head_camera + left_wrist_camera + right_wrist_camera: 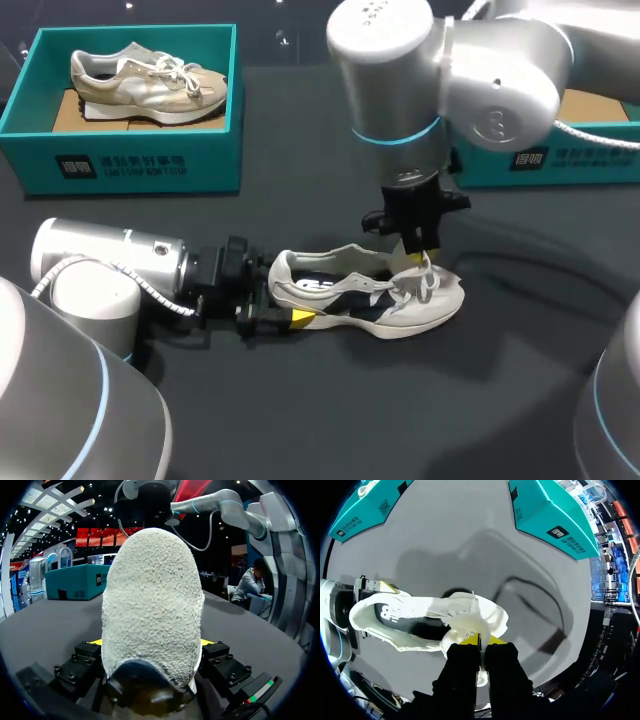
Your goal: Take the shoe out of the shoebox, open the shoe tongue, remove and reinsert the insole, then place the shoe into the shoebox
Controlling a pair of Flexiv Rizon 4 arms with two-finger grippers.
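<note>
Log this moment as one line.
step: opening tongue | left gripper: shut on shoe heel | right gripper: shut on tongue | shoe: on table, outside shoebox

Dark grey table (330,420), evenly lit, soft shadows

White print on the front wall of the teal shoebox (200,150), upper left, is illegible. The second shoebox (600,172), at right, carries similar unreadable print.

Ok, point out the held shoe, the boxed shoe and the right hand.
held shoe (430,305), head view, forefoot side.
boxed shoe (130,85), head view, side panel.
right hand (479,641), right wrist view, between fingertips.
</note>
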